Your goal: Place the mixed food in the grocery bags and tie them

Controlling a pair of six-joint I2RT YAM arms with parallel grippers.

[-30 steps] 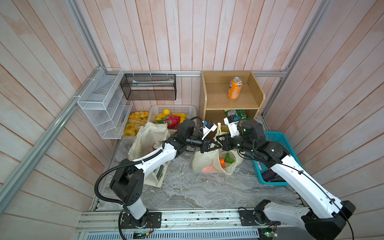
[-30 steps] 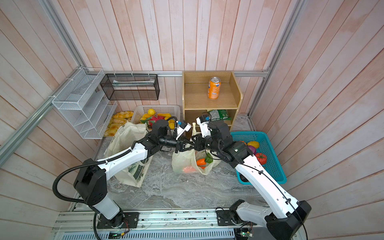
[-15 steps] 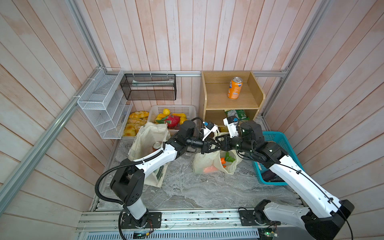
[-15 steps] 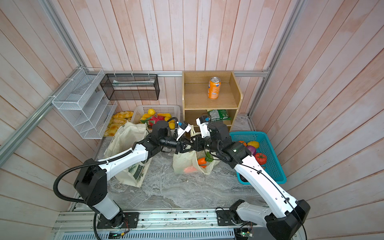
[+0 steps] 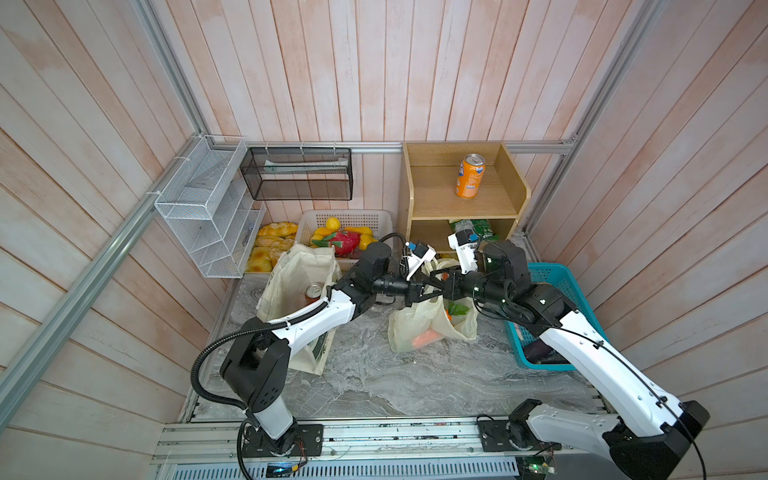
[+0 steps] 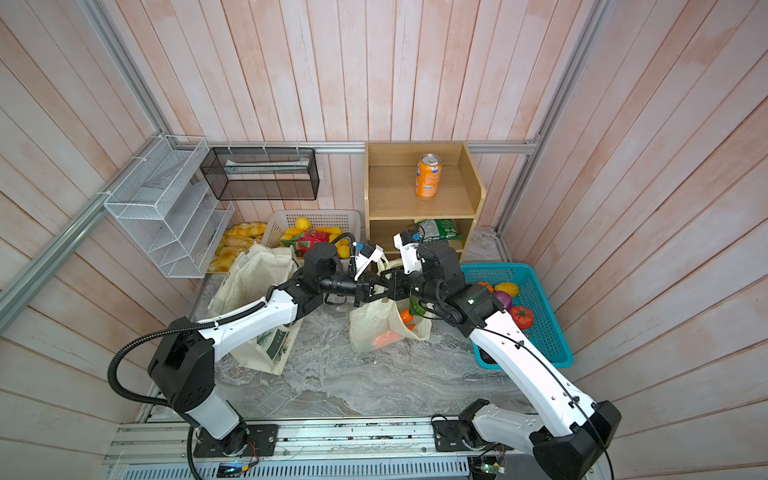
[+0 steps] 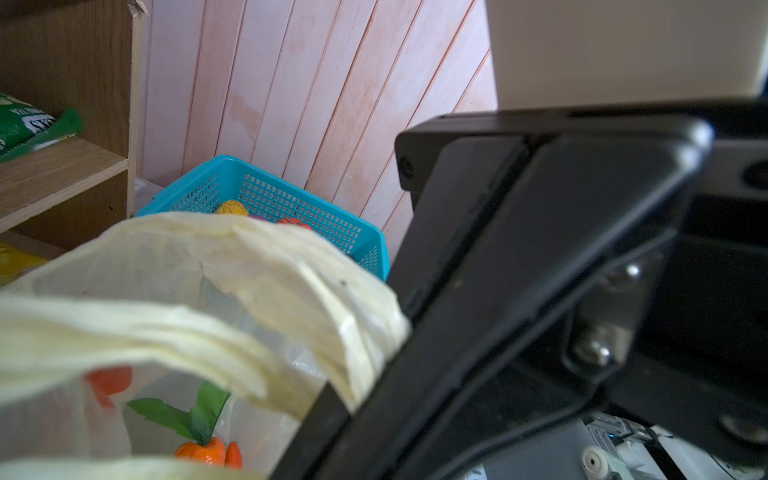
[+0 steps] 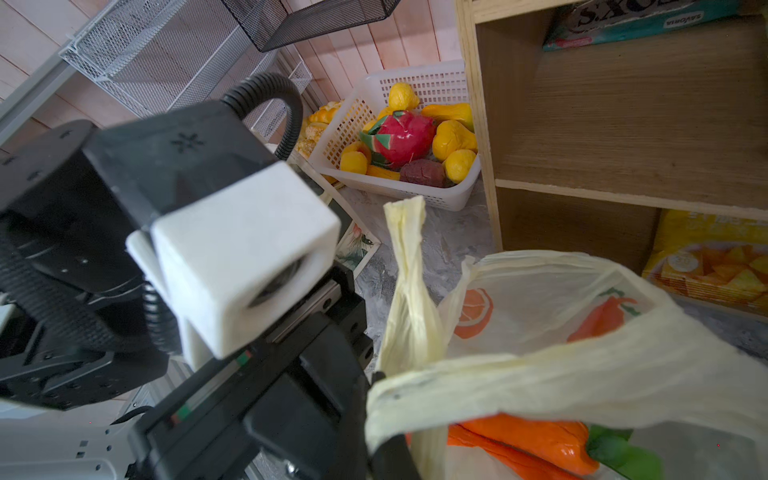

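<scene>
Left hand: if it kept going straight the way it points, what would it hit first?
Most likely the right hand: the left hand points straight at it, almost tip to tip above the plastic bag. The bag's handle may lie between; depth is unclear.

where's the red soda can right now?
In a top view the red soda can sits inside the cream canvas tote at the left of the table, in front of the white basket of toy fruit.

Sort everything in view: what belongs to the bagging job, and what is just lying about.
Job: plastic bag printed with oranges, toy carrots, canvas tote, red soda can.

Lying about: orange soda can, green snack packet, white fruit basket, blue basket, bread loaves.
</scene>
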